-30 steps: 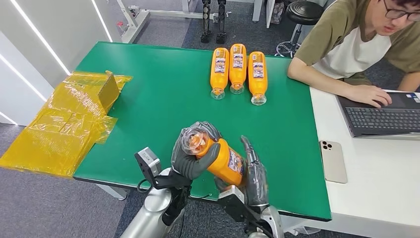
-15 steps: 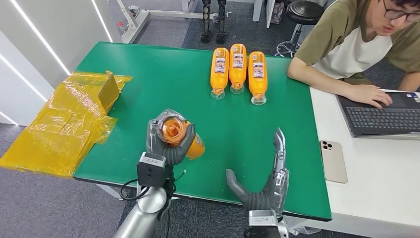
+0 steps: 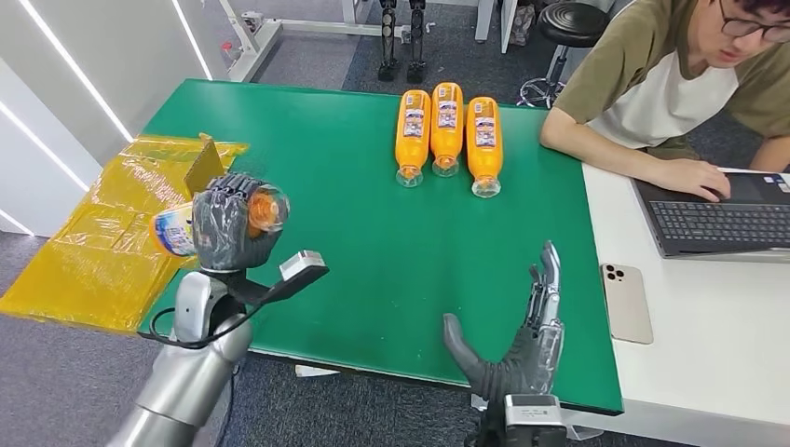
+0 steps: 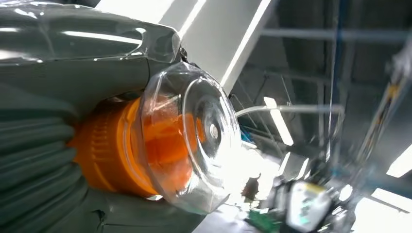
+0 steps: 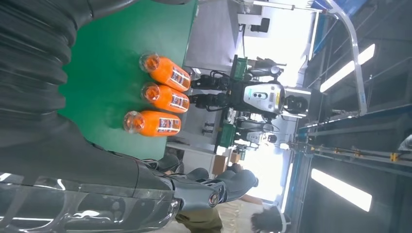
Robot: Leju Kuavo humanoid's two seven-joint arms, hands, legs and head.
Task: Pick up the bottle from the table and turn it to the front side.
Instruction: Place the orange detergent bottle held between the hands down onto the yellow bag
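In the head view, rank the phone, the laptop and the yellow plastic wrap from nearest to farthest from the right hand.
1. Phone: on the white table, just right of the right hand.
2. Laptop: farther right and back, under the person's hand.
3. Yellow plastic wrap: across the green table's left edge.

Four orange bottles are showing in all: three bottles point(image 3: 447, 130) are lying side by side near the far edge of the green table point(image 3: 373, 205), and one bottle point(image 3: 177, 229) is being held in the left hand point(image 3: 228, 223) over the table's left part. One phone point(image 3: 627, 303) and one laptop point(image 3: 722, 216) are lying on the white table point(image 3: 708, 354).
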